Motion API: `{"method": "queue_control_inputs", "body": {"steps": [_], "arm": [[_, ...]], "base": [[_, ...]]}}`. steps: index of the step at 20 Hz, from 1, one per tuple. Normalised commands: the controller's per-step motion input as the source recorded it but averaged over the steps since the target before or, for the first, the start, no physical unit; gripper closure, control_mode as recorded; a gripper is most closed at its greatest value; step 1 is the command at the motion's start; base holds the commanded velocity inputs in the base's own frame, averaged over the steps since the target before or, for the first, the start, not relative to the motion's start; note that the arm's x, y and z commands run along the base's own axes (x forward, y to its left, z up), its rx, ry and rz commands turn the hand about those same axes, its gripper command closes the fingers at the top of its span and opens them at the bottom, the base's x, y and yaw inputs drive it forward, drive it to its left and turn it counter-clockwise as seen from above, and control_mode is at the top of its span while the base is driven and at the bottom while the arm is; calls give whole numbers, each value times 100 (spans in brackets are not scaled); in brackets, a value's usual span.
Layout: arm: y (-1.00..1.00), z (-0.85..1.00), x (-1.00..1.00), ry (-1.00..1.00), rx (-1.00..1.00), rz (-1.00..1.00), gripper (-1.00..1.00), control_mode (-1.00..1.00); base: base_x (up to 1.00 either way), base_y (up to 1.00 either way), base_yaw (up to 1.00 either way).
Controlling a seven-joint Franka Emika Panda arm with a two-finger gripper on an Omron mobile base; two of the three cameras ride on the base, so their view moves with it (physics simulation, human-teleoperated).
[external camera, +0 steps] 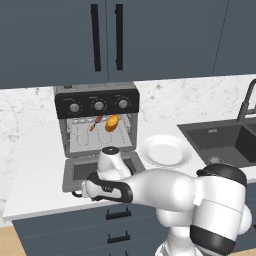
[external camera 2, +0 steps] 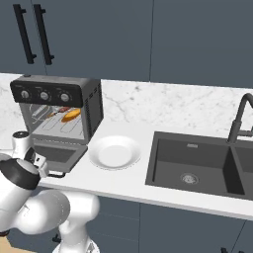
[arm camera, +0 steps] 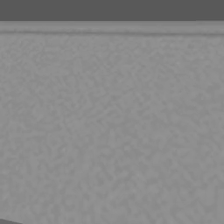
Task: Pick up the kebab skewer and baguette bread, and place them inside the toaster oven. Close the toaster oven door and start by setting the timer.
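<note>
The toaster oven stands on the counter with its door dropped flat toward me. On the wire rack inside lie the kebab skewer and, to its right, the baguette bread; from the other side they are the kebab skewer and the baguette bread. My gripper is low at the door's front edge, by the black bar handle. The hand hides its fingers, so I cannot tell whether they are open. The hand view is pressed close to a flat grainy grey surface.
A white plate sits on the counter right of the oven door. Further right are the dark sink and its black faucet. Dark cabinets with bar handles hang above. My arm's elbow bulks in front of the counter edge.
</note>
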Motion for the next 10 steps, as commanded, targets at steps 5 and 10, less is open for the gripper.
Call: {"method": "queue_control_inputs", "body": {"steps": [5, 10], "arm": [[0, -9, 21, -6, 0, 0, -100, -100], [1, -10, 2, -13, 0, 0, -100, -100]], "base": [[0, 0, 0], [0, 0, 0]]}}
